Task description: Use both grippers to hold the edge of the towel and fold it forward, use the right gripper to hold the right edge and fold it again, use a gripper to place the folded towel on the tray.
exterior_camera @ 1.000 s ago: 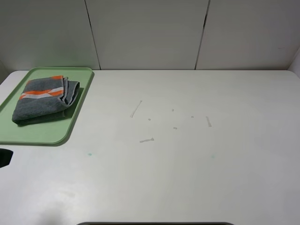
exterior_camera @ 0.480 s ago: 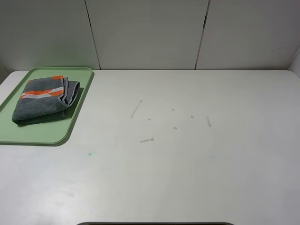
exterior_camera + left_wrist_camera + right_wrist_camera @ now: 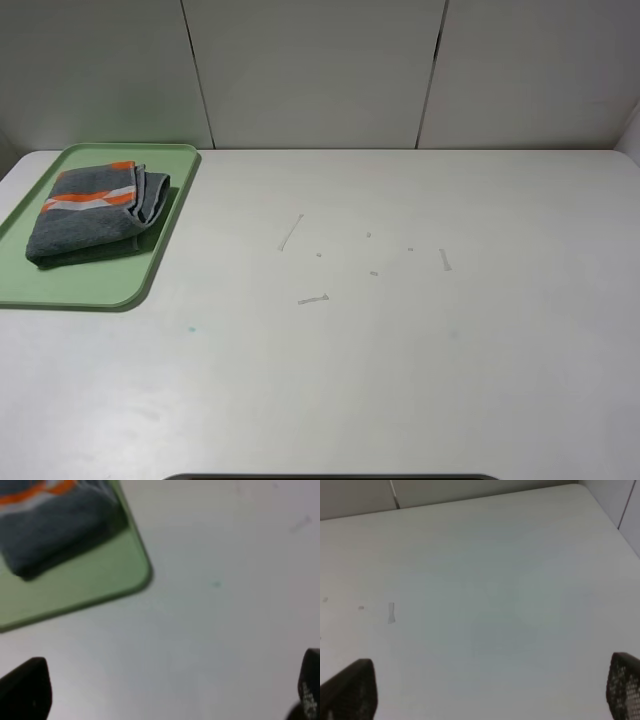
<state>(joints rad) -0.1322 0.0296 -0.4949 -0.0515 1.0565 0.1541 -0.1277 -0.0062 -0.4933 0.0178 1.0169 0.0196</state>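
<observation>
- On the tray — folded towel lies flat.
- Left gripper: jaws spread wide, above bare table beside the tray corner.
- Right gripper: jaws spread, empty — over table.

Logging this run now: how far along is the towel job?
Folding and placing look done: the towel lies folded on the tray. Nothing is in hand; the left gripper and right gripper are both open over bare table. Nothing visible remains.
</observation>
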